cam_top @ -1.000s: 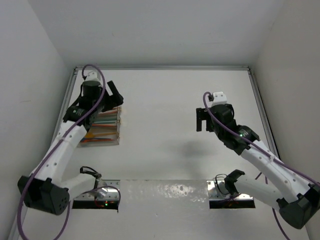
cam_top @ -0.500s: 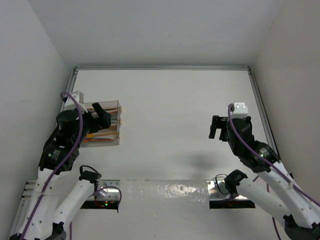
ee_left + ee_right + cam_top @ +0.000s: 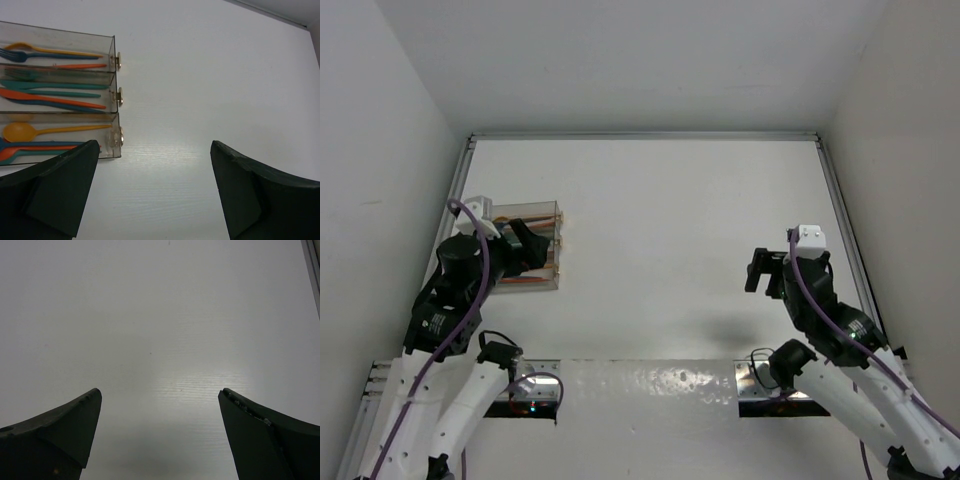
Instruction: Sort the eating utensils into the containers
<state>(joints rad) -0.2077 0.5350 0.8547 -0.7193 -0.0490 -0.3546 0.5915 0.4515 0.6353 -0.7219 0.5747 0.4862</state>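
Note:
The clear bins (image 3: 112, 82) stand side by side at the table's left, also in the top view (image 3: 556, 212). They hold the utensils: orange, blue and teal forks, spoons and knives, such as an orange spoon (image 3: 30, 131) and an orange knife (image 3: 45, 97). My left gripper (image 3: 155, 150) is open and empty, raised above the table just near-right of the bins; in the top view (image 3: 528, 240) it partly hides them. My right gripper (image 3: 160, 395) is open and empty above bare table on the right, also in the top view (image 3: 767, 270).
White walls enclose the table on the left, back and right, with a metal rail (image 3: 840, 215) along the right edge. The arm bases and a shiny strip (image 3: 650, 385) lie at the near edge.
Both arms have pulled back toward their bases. The left gripper has drawn away from over the bins toward me; the right gripper has moved right and nearer. Both stay open.

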